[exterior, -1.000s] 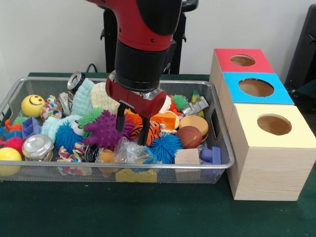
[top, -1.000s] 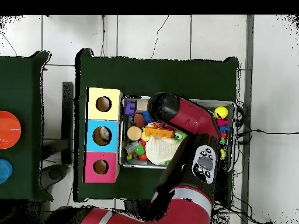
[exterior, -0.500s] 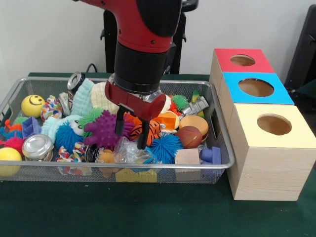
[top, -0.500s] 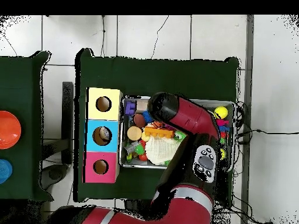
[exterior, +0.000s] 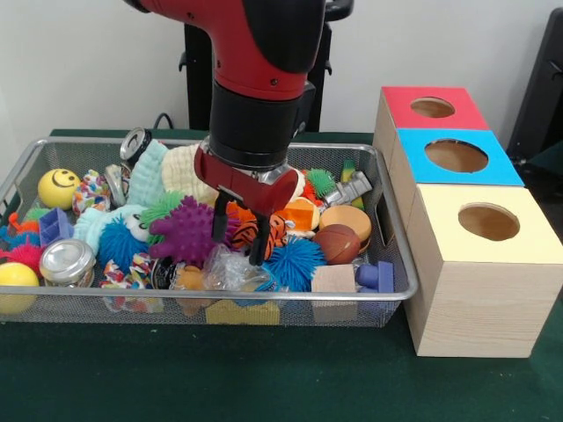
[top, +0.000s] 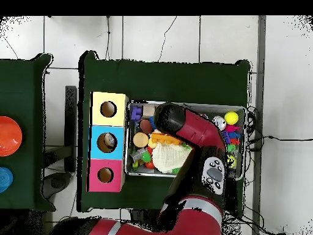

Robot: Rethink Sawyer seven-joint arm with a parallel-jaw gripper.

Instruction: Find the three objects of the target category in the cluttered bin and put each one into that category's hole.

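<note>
Right now the gripper (exterior: 239,236) hangs inside the cluttered bin (exterior: 264,302), its two dark fingers apart and clamped on nothing, one of them in front of the orange tiger-striped toy (exterior: 253,230). Just beside that toy sit a purple spiky ball (exterior: 186,230) toward the bin's smiley-ball end and a brown ball (exterior: 338,243) toward the boxes. Past the bin's end stand the yellow-topped box (exterior: 479,264), the blue-topped box (exterior: 456,156) and the red-topped box (exterior: 431,107) in a row, each with a round hole.
</note>
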